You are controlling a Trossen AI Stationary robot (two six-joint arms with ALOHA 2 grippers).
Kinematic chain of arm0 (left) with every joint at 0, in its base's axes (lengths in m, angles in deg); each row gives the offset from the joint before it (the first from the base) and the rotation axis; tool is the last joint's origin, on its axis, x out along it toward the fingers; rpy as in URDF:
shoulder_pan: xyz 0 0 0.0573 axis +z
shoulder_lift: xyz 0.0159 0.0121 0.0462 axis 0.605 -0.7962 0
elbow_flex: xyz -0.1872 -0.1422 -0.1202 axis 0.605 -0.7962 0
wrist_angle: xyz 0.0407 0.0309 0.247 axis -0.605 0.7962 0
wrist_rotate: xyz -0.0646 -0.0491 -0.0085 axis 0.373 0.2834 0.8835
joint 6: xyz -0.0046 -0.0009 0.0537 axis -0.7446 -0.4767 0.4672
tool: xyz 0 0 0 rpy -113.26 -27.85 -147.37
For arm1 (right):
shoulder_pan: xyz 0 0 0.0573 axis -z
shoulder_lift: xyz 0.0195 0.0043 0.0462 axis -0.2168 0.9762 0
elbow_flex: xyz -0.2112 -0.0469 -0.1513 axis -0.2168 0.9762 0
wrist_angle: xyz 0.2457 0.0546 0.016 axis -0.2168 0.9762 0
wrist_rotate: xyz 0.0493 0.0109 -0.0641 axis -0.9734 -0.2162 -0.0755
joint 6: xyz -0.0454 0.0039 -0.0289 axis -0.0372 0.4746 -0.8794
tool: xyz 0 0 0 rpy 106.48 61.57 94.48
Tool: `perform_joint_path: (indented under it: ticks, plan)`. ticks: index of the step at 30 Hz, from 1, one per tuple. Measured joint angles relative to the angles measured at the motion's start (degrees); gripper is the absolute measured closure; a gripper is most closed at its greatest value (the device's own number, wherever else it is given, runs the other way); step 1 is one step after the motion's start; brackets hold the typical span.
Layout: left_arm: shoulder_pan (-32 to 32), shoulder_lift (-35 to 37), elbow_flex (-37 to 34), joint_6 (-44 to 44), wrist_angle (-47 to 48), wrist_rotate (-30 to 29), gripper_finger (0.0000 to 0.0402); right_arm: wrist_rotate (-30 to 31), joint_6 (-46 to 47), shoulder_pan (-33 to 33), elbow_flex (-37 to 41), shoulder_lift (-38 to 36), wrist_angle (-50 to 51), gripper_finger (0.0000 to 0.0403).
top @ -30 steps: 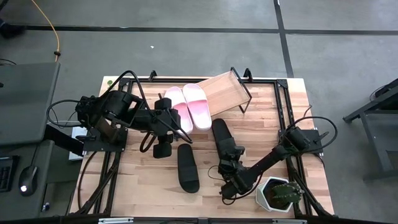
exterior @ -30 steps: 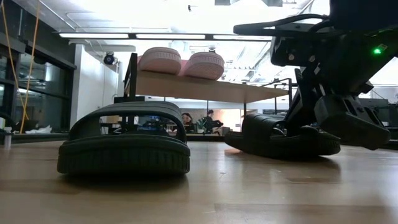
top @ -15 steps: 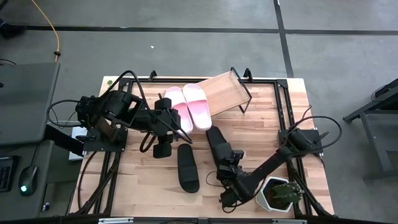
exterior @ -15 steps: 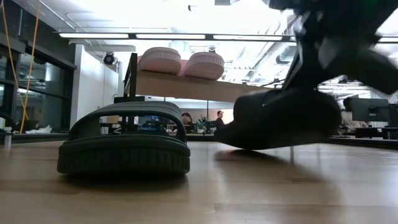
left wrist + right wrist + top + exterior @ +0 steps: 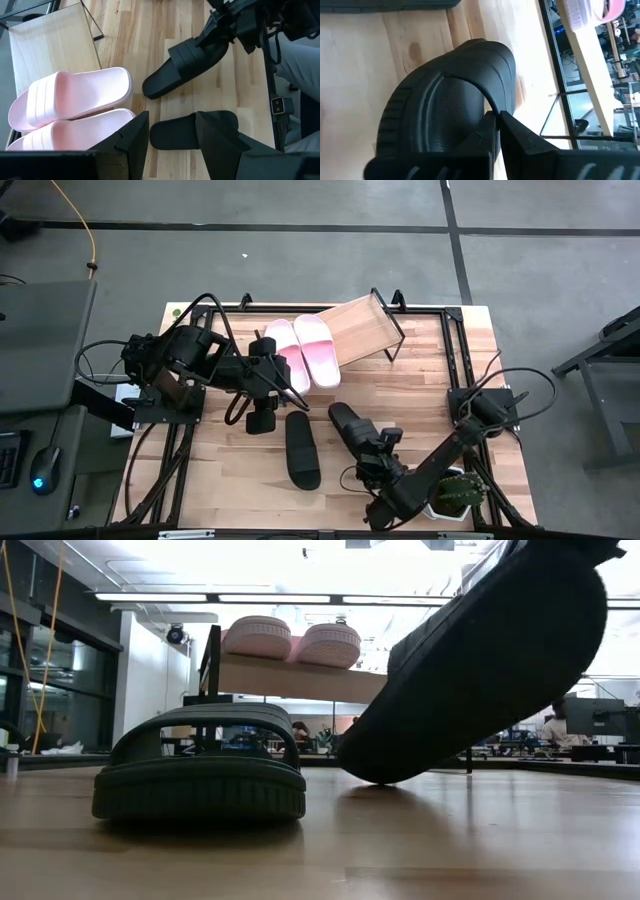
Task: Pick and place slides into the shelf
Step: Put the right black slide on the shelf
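- High view showed the right gripper [image 5: 372,456] near the table's front edge, its fingers pinched on the strap of a black slide [image 5: 350,430].
- That slide was tilted, one end raised and the other low over the wooden tabletop [image 5: 400,390], as the low view [image 5: 480,670] showed.
- The second black slide [image 5: 302,448] lay flat on the tabletop, just beside the held one.
- Two pale pink slides [image 5: 300,350] sat side by side on the slanted shelf [image 5: 365,328].
- The left gripper [image 5: 262,418] hung beside the pink pair, fingers [image 5: 220,142] spread apart and holding nothing.
- A potted plant [image 5: 455,492] stood by the right arm.
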Motion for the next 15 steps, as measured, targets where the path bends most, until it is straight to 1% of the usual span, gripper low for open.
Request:
perform_joint_path:
  ticks: [4,15]
  plan:
    - [0.0,0.0,0.0,0.0,0.0,0.0,0.0250,0.0,3.2,-0.8,-0.3,0.0,2.9,0.0403]
    - [0.0,0.0,0.0,0.0,0.0,0.0,0.0250,0.0,1.9,-1.0,-0.3,-0.1,2.8,0.0403]
